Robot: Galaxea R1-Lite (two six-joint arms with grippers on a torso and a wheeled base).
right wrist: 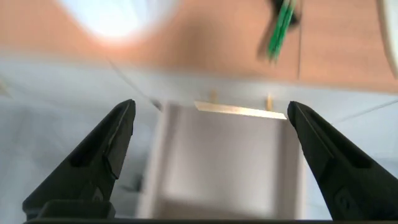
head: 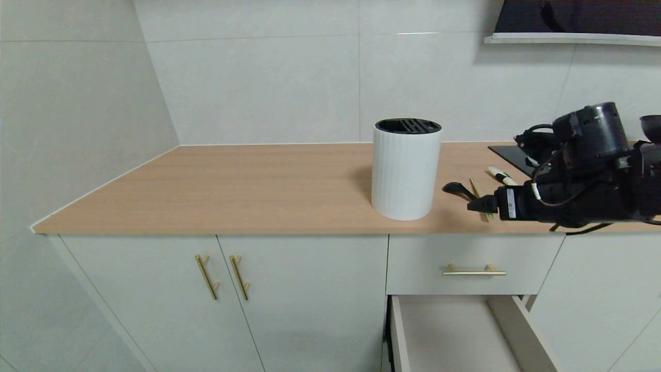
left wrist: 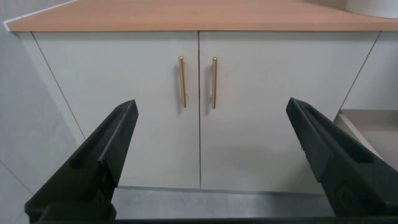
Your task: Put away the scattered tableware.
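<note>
A white ribbed utensil holder with a black slotted top stands on the wooden counter. To its right lie a thin wooden stick, a green-ended utensil near the counter's front edge, and a white-handled utensil. My right gripper hovers open over those pieces, just right of the holder, with nothing in it. Below the counter, my left gripper is open and faces the cabinet doors.
A drawer stands pulled out and bare below a closed drawer with a gold handle. A dark flat panel lies at the counter's back right. Tiled walls close the back and left. The cabinet doors carry gold handles.
</note>
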